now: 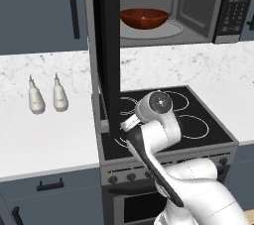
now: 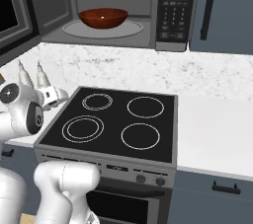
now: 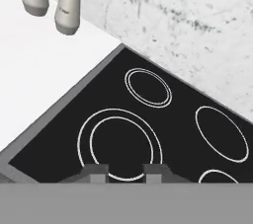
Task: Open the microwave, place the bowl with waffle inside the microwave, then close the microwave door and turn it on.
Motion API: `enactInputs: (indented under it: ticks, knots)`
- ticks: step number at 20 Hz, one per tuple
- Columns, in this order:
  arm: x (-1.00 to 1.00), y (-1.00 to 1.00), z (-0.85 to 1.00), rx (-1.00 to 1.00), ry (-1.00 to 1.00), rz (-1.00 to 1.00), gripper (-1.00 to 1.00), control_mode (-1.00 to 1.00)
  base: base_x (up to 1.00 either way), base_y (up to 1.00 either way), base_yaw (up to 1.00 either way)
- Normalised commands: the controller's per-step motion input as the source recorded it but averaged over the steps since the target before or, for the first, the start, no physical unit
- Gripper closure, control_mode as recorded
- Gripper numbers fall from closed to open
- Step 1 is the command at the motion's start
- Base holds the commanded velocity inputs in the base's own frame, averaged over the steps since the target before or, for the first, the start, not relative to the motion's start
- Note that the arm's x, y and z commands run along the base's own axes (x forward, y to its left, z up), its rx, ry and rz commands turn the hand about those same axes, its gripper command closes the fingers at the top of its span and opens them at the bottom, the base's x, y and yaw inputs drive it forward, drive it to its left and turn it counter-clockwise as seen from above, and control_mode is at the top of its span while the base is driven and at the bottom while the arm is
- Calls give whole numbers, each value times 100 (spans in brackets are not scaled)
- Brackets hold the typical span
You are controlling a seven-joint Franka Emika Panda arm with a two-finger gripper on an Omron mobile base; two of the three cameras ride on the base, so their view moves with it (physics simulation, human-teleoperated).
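Claw (image 3: pixel 126 174) hangs low over the stove (image 3: pixel 148 134), above the big double-ring burner (image 3: pixel 120 144) near the stove's front left corner; fingertips (image 3: pixel 97 172) sit fairly close together with a narrow gap, nothing between them, but how far shut they really are I cannot tell. In the left base view the hand is plainly visible just right of the microwave door (image 1: pixel 106 55), in the right base view it peeks out at the stove's left edge (image 2: pixel 55 95)

Microwave (image 2: pixel 118 11) is mounted above the stove, door swung wide open to the left, seen edge-on as a tall dark slab in the left base view. Bowl (image 1: pixel 144 18) sits inside on the round turntable (image 1: pixel 171 30), roughly centred, upright, reddish-brown and glossy; also clear in the right base view (image 2: pixel 103 18). Waffle inside the bowl cannot be made out. Keypad (image 2: pixel 174 6) is on the microwave's right side

Two small pale shakers (image 1: pixel 47 96) stand side by side on the white counter (image 1: pixel 44 140) left of the stove, near the marble back wall (image 2: pixel 148 72). Blue-grey cabinet (image 2: pixel 225 11) with a dark bar handle is right of the microwave
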Motion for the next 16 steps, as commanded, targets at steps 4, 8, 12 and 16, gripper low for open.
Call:
enactInputs:
  ticks: [4, 8, 12, 16]
  knots:
    - [-20, 52, 0, -32, -33, -10, 100, -100, 0, 0, 0]
    - [-29, 55, 16, -35, -25, -17, 100, -100, 0, 0, 0]
    - [-38, 48, 92, -21, -3, -18, 100, -100, 0, 0, 0]
    - [-23, 76, 61, -31, -1, -20, 100, -100, 0, 0, 0]
